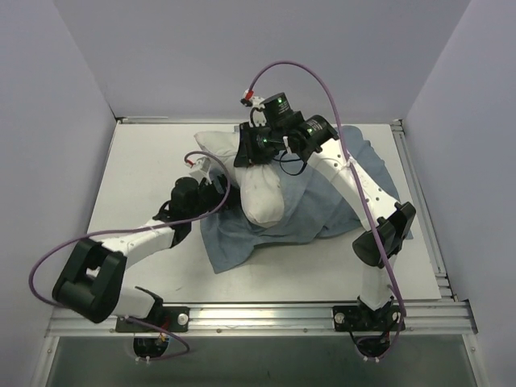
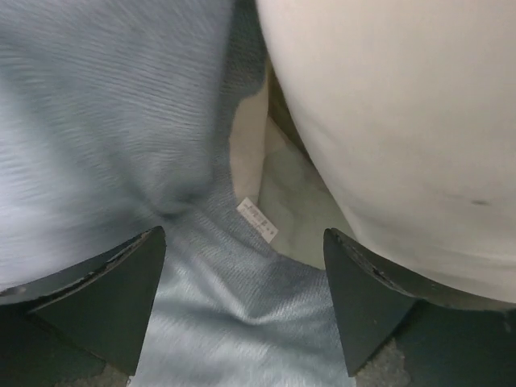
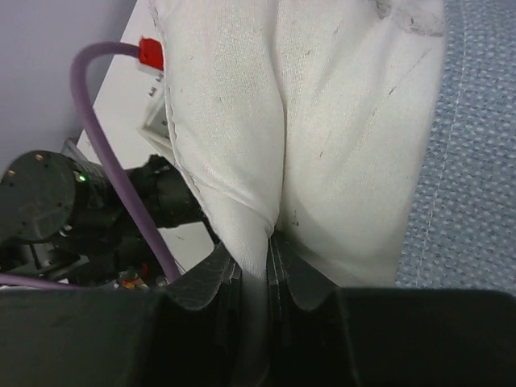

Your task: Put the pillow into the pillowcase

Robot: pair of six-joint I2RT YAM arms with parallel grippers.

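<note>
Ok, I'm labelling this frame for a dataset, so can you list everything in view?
pillow: one, white with dark specks, mid-table, partly on the pillowcase
pillowcase: one, blue-grey, spread on the table under the pillow
tag: one, white, by the pillowcase opening
table: one, pale grey, under everything
cables: two, purple, one along each arm
left gripper: one, black fingers, open at the pillowcase opening
right gripper: one, black fingers, shut on a fold of the pillow

Lab rig: walled white table (image 1: 139, 184)
</note>
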